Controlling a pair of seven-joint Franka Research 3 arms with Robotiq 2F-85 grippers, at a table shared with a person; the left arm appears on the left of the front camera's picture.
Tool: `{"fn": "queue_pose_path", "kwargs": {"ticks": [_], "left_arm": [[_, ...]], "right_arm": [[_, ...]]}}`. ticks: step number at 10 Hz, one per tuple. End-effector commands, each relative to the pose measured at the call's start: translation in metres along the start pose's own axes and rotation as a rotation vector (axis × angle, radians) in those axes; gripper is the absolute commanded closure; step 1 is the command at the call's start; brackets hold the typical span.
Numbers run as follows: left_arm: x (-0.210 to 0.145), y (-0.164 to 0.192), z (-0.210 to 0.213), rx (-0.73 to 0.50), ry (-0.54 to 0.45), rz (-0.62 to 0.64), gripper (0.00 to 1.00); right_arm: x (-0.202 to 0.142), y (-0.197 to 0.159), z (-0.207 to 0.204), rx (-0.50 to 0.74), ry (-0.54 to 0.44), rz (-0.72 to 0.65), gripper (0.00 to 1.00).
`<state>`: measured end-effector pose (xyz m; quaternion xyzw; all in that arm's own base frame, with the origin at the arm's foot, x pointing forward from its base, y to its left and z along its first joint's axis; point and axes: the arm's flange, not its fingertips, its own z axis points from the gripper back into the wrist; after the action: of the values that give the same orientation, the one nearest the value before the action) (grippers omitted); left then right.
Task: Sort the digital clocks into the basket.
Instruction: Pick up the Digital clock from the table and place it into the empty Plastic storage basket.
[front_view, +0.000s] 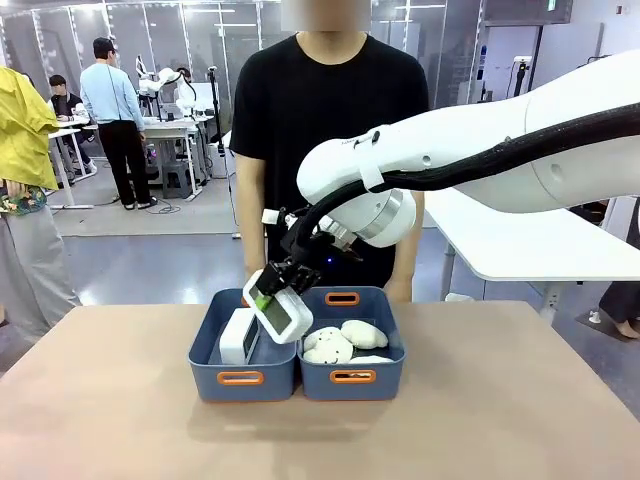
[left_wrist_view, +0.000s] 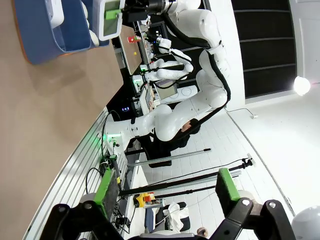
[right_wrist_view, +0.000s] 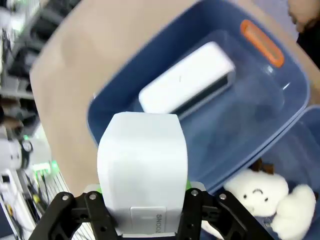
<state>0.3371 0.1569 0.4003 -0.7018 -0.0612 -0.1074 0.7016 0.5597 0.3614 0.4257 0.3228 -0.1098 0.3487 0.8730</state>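
Right tool (front_view: 275, 290) clamped on second clock (front_view: 283, 313), hanging above left basket (front_view: 242, 378). Lower beside first clock (front_view: 238, 336), then release. Left tool (left_wrist_view: 167, 200) wide open, empty.

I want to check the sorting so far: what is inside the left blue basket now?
One digital clock stands on its edge inside the left basket. The right gripper holds a second clock above it, which hides part of the basket floor.
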Motion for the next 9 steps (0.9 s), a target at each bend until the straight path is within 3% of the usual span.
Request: {"fn": "queue_pose_path", "kwargs": {"ticks": [1,9], "left_arm": [[0.004,-0.002,0.001,0.017,0.0,0.014,0.0],[0.004,-0.002,0.001,0.017,0.0,0.014,0.0]], "right_arm": [[0.002,-0.016,-0.005,0.006,-0.123,-0.113,0.49],[0.013,-0.049,-0.06,0.094,-0.069,-0.191,0.49]]}}
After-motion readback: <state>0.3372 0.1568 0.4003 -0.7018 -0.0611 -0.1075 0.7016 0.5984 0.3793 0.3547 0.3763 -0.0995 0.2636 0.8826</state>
